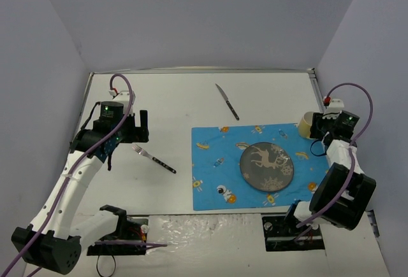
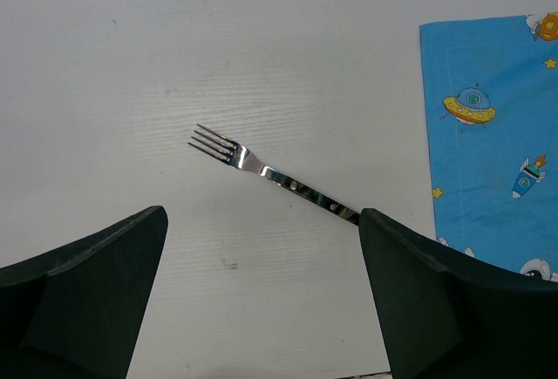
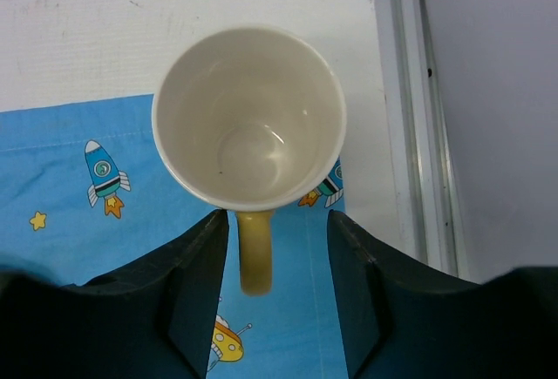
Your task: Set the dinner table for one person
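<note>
Ana: Where is the surface (image 1: pixel 166 99)?

Ben: It is the big white top under everything. The arms sit at its near edge, and a thin grey rim goes round it.

Ana: Can you pick it up?

Ben: No. I think it is hard, flat and smooth, so things may slide on it. You only take hold of what lies on it.

Ana: Like the fork (image 2: pixel 261 170)?

Ben: Yes. It lies flat on the bare white, left of the blue mat (image 1: pixel 217 162). It looks thin, stiff and slippery. I would pinch it across the middle of its long part.

Ana: What is the left tool (image 2: pixel 261 222) doing?

Ben: It hangs over the fork with its jaws wide apart. It holds nothing and touches nothing.

Ana: And the right tool (image 3: pixel 279 218)?

Ben: Its jaws are partly apart, one on each side of the handle (image 3: pixel 255 261) of the mug (image 3: pixel 248 118). I see a gap, so it is not squeezing. The mug stands upright and empty at the far right corner of the mat, near the rim. It could break, so go gently.

Ana: And the rest?

Ben: The plate (image 1: pixel 266 165) is on the mat. The knife (image 1: pixel 227 101) lies on bare white beyond it.
</note>
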Motion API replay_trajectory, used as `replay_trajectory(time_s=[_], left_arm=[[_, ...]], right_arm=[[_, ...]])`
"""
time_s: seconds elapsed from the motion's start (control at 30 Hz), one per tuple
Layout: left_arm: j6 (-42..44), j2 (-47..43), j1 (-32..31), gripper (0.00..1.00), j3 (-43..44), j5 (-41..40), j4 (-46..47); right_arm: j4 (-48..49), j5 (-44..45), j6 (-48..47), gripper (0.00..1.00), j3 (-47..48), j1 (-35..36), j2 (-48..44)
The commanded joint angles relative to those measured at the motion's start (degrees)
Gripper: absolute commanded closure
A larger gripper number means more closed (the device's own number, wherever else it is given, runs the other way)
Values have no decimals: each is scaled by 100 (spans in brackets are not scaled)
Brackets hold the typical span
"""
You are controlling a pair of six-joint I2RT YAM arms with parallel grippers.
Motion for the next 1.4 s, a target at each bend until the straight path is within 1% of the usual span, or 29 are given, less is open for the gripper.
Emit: replay_trajectory(time_s=[0.0, 0.03, 0.07, 0.23, 0.37, 0.47, 0.5, 0.53, 0.6, 0.73, 0.87, 0.93, 0.97, 1.0, 1.07, 1.2, 1.37], left_arm=[[99, -64, 67, 11, 67, -86, 272], [94, -74, 81, 11, 67, -86, 272], [86, -78, 96, 11, 64, -86, 274], [44, -22, 123, 11, 41, -86, 285], [2, 82, 131, 10, 26, -236, 260], [-84, 138, 131, 10, 6, -368, 254], [-127, 160, 133, 9, -14, -426, 251], [-184, 169, 141, 4, -32, -465, 237], [-390, 230, 158, 3, -144, -496, 242], [-1013, 428, 202, 3, -302, -508, 222], [-2003, 535, 142, 3, -933, -448, 651], [-2541, 633, 31, 3, -1201, -474, 852], [-2620, 671, -55, 3, -1286, -526, 923], [-2858, 801, -192, 3, -1358, -663, 989], [-3169, 1058, -630, 3, -1374, -1153, 1095], [-3804, 1545, -890, 3, -1357, -1373, 1260], [-4220, 2199, -981, 12, -1355, -1519, 1384]], right_arm=[[337, -32, 328, 38, 228, 26, -823], [304, -47, 391, 32, 266, 64, -952], [255, -35, 454, 29, 317, 126, -1084], [6, 62, 883, 16, 509, 708, -1890], [-259, 127, 1394, 10, 646, 1370, -2290], [-405, 198, 1762, 7, 793, 1914, -2414], [-423, 246, 1873, 6, 847, 2126, -2439], [-431, 304, 1925, 6, 864, 2437, -2439], [-449, 588, 2152, 6, 918, 2737, -2410], [-518, 1015, 2571, 5, 929, 3701, -2217], [-519, 1474, 2753, 3, 708, 4483, -2220], [-510, 1206, 2930, 2, 616, 4579, -2187], [-508, 1107, 2984, 2, 566, 4580, -2160], [-496, 829, 3159, 2, 483, 4582, -2150], [-458, 638, 3424, 0, 339, 4597, -2210], [-449, 717, 3498, 0, 105, 4606, -2539], [-452, 512, 3460, 0, -153, 4615, -2958]])
